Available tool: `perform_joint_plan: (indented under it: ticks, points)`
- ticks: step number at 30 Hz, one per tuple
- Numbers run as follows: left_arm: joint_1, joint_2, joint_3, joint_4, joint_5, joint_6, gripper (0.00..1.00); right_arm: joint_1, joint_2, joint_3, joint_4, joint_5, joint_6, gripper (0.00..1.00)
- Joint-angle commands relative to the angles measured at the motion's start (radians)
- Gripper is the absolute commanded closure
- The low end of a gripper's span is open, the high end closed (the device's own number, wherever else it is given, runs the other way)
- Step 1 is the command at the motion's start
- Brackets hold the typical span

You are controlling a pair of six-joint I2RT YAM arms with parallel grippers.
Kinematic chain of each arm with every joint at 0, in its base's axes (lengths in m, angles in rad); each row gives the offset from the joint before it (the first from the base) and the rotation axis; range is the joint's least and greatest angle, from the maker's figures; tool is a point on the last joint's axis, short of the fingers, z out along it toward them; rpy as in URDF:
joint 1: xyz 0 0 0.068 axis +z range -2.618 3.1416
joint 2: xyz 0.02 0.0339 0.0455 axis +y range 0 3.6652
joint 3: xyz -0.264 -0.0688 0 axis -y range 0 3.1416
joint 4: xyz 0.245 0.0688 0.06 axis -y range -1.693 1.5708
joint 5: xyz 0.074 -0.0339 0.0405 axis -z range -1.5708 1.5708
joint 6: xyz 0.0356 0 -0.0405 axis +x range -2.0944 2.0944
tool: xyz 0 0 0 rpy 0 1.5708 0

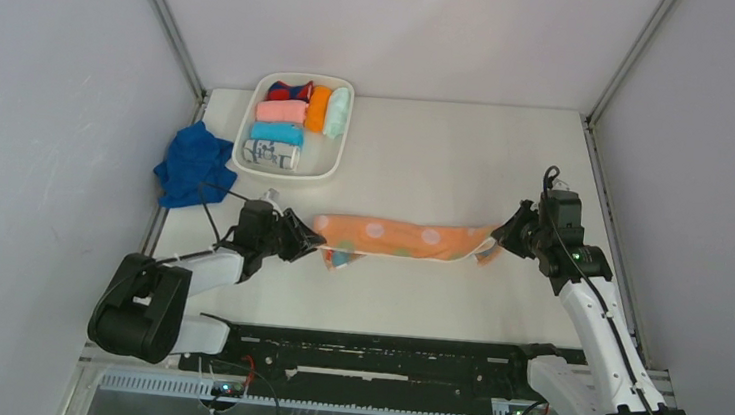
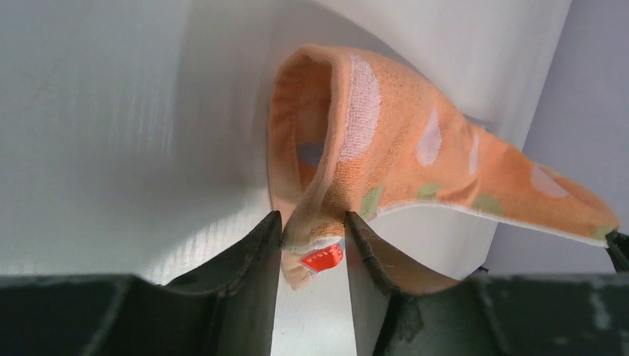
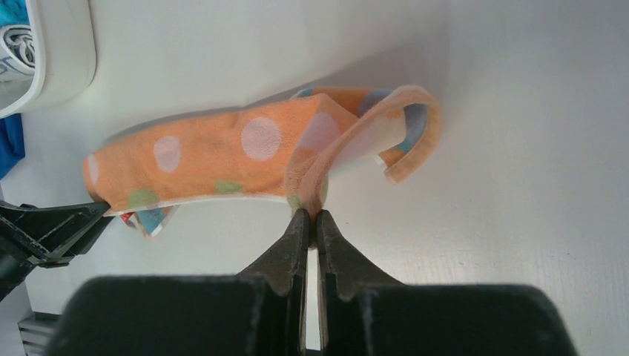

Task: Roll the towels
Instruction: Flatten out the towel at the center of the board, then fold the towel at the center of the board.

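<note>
**A:** On that table [image 1: 448,154], where's the spotted towel [image 1: 401,239], and how'll it handle?

**B:** Mid-table, strung left to right. Looks light and floppy, so grab the ends. The tray [image 1: 340,150] of rolls [image 1: 282,111] and the blue towel [image 1: 192,164] sit far left, well clear imo. The right gripper [image 1: 504,235] pinches one end. The left gripper [image 1: 312,243] straddles the other, can't tell if it's clamped.

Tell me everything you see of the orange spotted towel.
The spotted towel is peach-orange terry with pale spots and a few green ones. It forms a long folded band across the middle of the table, stretched between the arms. The right gripper pinches its right end, which curls into a loop. The left gripper is closing on its bunched left corner, where a red tag shows.
</note>
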Motion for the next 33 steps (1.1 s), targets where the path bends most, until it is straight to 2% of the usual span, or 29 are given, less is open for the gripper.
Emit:
perform_joint_plan:
  ticks: [1,4,6,7,11,15,23,27,33]
  points:
    - [0.008,-0.008,-0.019,0.089,0.063,-0.027,0.65,-0.010,-0.003,0.001,0.045,0.004,-0.022,1.00]
    - [0.025,-0.082,-0.008,0.040,0.053,-0.020,0.82,-0.015,-0.009,0.002,0.048,0.014,-0.021,1.00]
    - [0.048,-0.168,0.018,-0.054,0.036,-0.004,0.97,-0.027,-0.014,0.014,0.037,0.026,-0.015,1.00]
    - [0.060,-0.221,0.031,-0.088,0.024,0.008,1.00,-0.035,-0.016,0.025,0.027,0.032,-0.011,1.00]
    - [0.078,-0.429,0.172,-0.356,-0.065,0.101,1.00,-0.069,-0.014,0.068,-0.001,0.033,-0.003,1.00]
    - [0.081,-0.533,0.344,-0.546,-0.125,0.176,1.00,-0.103,0.001,0.133,-0.016,-0.038,0.013,1.00]
    - [0.081,-0.627,0.604,-0.726,-0.221,0.251,1.00,-0.145,0.000,0.320,-0.041,-0.148,-0.004,1.00]
    - [0.080,-0.710,0.659,-0.796,-0.242,0.257,1.00,-0.155,-0.055,0.373,-0.081,-0.181,-0.040,1.00]
    - [0.080,-0.859,0.645,-0.930,-0.196,0.215,1.00,-0.155,-0.169,0.373,-0.184,-0.245,-0.104,1.00]
